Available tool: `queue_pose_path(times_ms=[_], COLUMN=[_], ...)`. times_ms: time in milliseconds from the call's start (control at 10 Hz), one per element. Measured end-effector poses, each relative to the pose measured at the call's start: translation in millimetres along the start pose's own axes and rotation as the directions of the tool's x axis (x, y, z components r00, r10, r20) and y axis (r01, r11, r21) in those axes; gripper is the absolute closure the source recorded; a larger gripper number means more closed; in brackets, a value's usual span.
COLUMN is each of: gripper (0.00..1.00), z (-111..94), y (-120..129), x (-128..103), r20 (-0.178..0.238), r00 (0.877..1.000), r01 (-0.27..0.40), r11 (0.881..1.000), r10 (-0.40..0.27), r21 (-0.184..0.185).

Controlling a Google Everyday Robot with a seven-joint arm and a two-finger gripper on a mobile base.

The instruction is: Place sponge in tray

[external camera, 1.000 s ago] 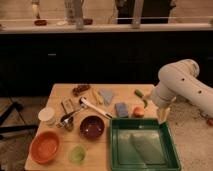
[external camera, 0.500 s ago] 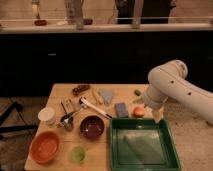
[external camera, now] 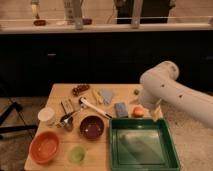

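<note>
Starting at the left edge of the wooden table, an orange bowl sits at the near corner with a white cup just behind it. Moving in, there's a small pale green dish at the front edge, a shiny metal piece beside the cup, and a tan block past that. A dark reddish cluster lies toward the far side. Next comes the round maroon bowl, with a white-handled utensil angled behind it. Then there's the pale grey-blue cloth, lying flat. And here's the sponge, resting on the tabletop just beyond the far left corner of the tray, outside the rim, with nothing touching it. A small orange object sits right beside the sponge, also just behind the tray. The green tray fills the near right of the table, its shiny bottom bare. On the right, the white arm bends down from its elbow, and the gripper hangs well above the table near the tray's far right corner, near the orange object and a little apart from the sponge. Its fingers are spread apart, closed on nothing.
</note>
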Motion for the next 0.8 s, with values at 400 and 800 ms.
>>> queue_pose_path(times_ms=[400, 800], gripper=[0.20, 0.20], z=[31.9, 39.8], y=[-50.1, -55.8], x=[7.3, 12.2], r20=[-0.285, -0.305], r00=[0.912, 0.890], r01=[0.268, 0.307], r11=[0.955, 0.939], r10=[-0.294, -0.340], r21=[-0.126, -0.153])
